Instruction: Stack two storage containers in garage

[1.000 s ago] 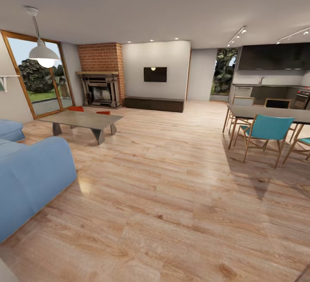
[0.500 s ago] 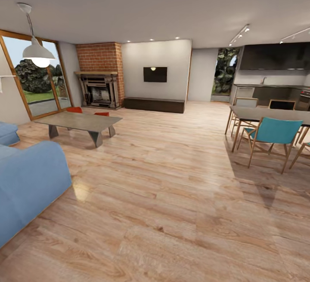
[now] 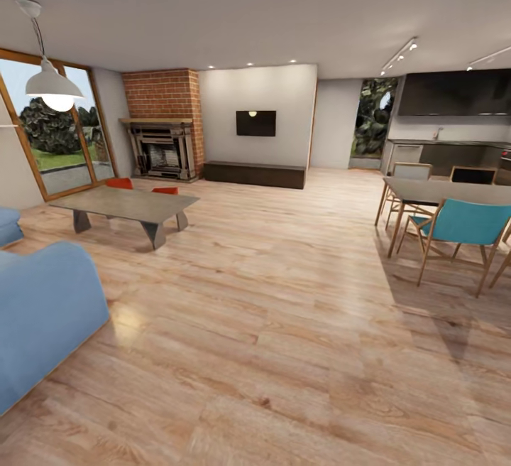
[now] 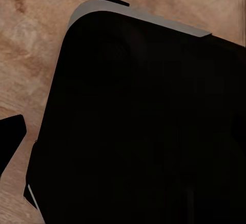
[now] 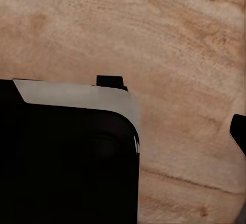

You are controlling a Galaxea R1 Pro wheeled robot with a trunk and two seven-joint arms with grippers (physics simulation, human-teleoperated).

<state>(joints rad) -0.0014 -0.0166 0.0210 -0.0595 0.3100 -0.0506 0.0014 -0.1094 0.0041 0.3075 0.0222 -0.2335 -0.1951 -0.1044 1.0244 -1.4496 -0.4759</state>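
head view: open living room with light wood plank flooring [image 3: 284, 324]. two orange-red rectangular storage containers [image 3: 119, 182] [image 3: 165, 190] sit on the planks just behind the low grey coffee table [image 3: 126, 204], between it and the red brick fireplace [image 3: 162, 125]; only their upper edges show. blue fabric sofa [image 3: 42, 310] at near left, white pendant lamp [image 3: 50, 86] above it, wood-framed glass doors [image 3: 53, 132] beyond. dining table with teal chair [image 3: 465, 228] at right. both wrist views: dark rounded robot body [image 4: 143, 126] over wood planks. gripper finger state cannot be told from either wrist view.
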